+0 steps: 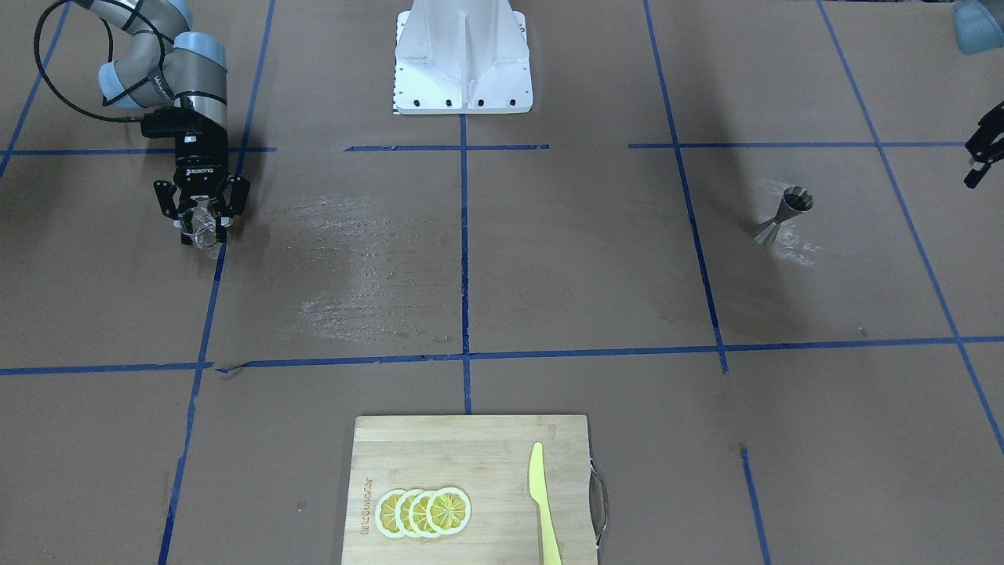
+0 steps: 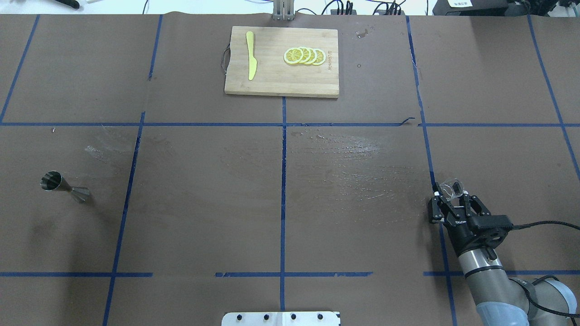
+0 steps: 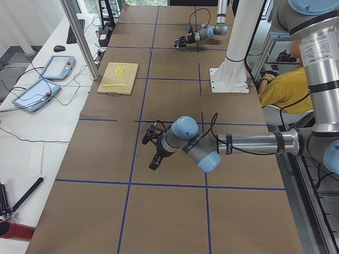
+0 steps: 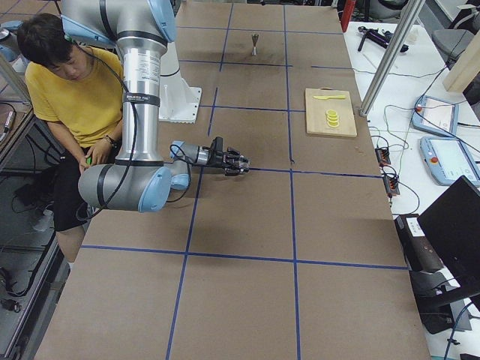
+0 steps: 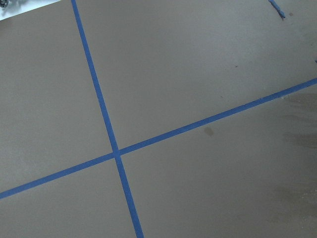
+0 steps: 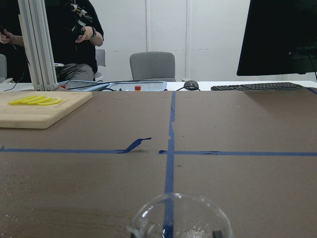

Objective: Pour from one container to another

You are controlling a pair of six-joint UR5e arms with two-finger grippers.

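A clear glass cup (image 2: pixel 452 188) sits between the fingers of my right gripper (image 2: pixel 453 195), which is shut on it low over the table at the right. The front view shows the same cup (image 1: pixel 198 227) in that gripper (image 1: pixel 201 221). In the right wrist view only the cup's rim (image 6: pixel 181 215) shows, at the bottom edge. The steel jigger (image 2: pixel 63 184) stands upright far off on the left side, also seen as the jigger (image 1: pixel 784 213) in the front view. My left gripper (image 1: pixel 980 149) hangs open and empty beyond the jigger, at the frame's edge.
A wooden cutting board (image 2: pixel 281 86) with lemon slices (image 2: pixel 304 55) and a yellow knife (image 2: pixel 251 61) lies at the far middle edge. White specks (image 2: pixel 353 167) are scattered over the table's centre. The robot base (image 1: pixel 463 59) stands at the near middle edge. A person in yellow (image 4: pixel 71 82) sits behind the robot.
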